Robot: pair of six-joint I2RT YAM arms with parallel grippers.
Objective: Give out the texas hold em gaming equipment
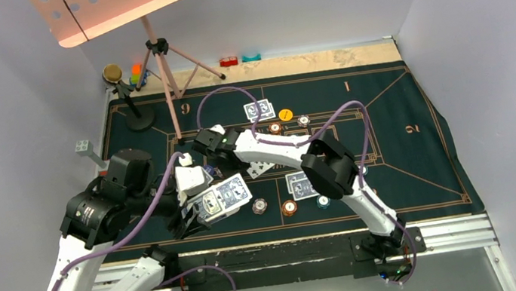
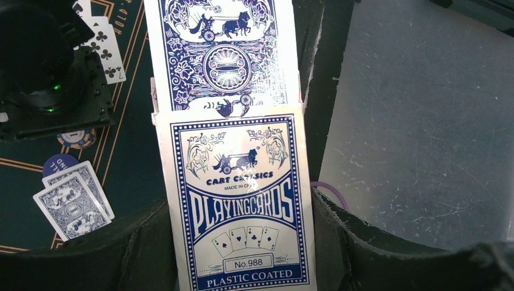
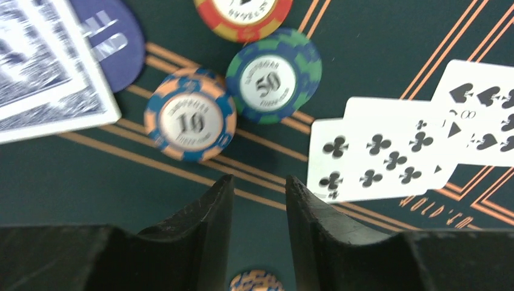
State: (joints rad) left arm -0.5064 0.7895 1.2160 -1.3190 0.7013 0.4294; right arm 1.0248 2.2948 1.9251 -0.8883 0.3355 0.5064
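My left gripper (image 2: pixel 239 218) is shut on a blue-and-white playing-card box (image 2: pixel 242 200), and a patterned card back (image 2: pixel 221 54) sticks out beyond it. From above, the box (image 1: pixel 225 194) hangs over the mat's near left with the left gripper (image 1: pixel 205 208) behind it. My right gripper (image 3: pixel 257 188) is open low over the green mat (image 3: pixel 79 176), nothing between its fingers. An orange-blue chip (image 3: pixel 257 280) lies just behind the tips. Ahead are a "10" chip (image 3: pixel 190 121), a "50" chip (image 3: pixel 274 76), a red-yellow chip (image 3: pixel 242 15), a blue disc (image 3: pixel 112 36) and face-up club cards (image 3: pixel 388 157).
The right arm (image 1: pixel 278 150) reaches left across the mat, its gripper (image 1: pixel 204 144) close to my left wrist. A yellow disc (image 1: pixel 286 114), face-down cards (image 1: pixel 259 109) and chips (image 1: pixel 289 207) lie around it. A tripod (image 1: pixel 167 74) and a black stand (image 1: pixel 138 116) rise at the back left.
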